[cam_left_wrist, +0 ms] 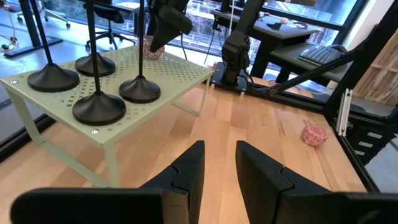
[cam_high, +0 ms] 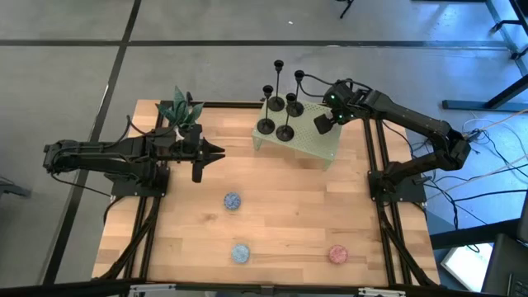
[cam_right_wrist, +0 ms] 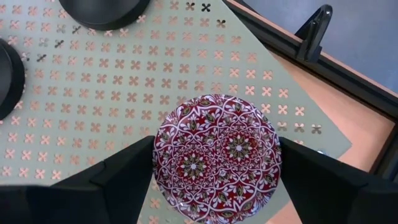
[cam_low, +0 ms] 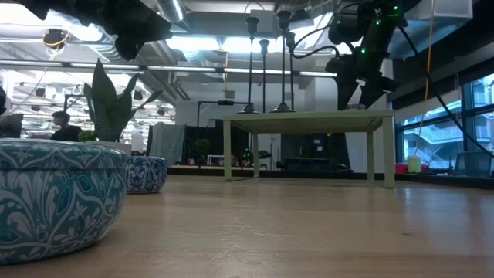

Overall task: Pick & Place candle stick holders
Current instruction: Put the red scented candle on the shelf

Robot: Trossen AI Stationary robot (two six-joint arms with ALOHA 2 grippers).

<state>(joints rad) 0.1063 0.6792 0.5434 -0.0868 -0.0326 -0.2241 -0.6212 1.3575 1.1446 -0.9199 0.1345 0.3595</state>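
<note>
Candle stick holders [cam_high: 278, 103] — four, black, upright, bunched together on the pale green perforated stand [cam_high: 318, 144] at the far side of the tabletop [cam_high: 272, 223], round bases close but mostly apart. Differing heights, thin stems, small cups on top. Right gripper [cam_high: 323, 124] over the stand's right part, near the holders yet touching none, fingers spread wide either side of a round red patterned tin [cam_right_wrist: 216, 155] resting on the perforated surface — contact with the tin not clear. Left gripper [cam_high: 216, 152] hovering over bare wood to the left of the stand, pointing toward it, fingers [cam_left_wrist: 189, 171] nearly together with a narrow gap, nothing between them. Elsewhere on the tabletop: two blue patterned tins [cam_high: 233, 200], a pink patterned tin, a green plant [cam_high: 180, 107] at the far left corner.
</note>
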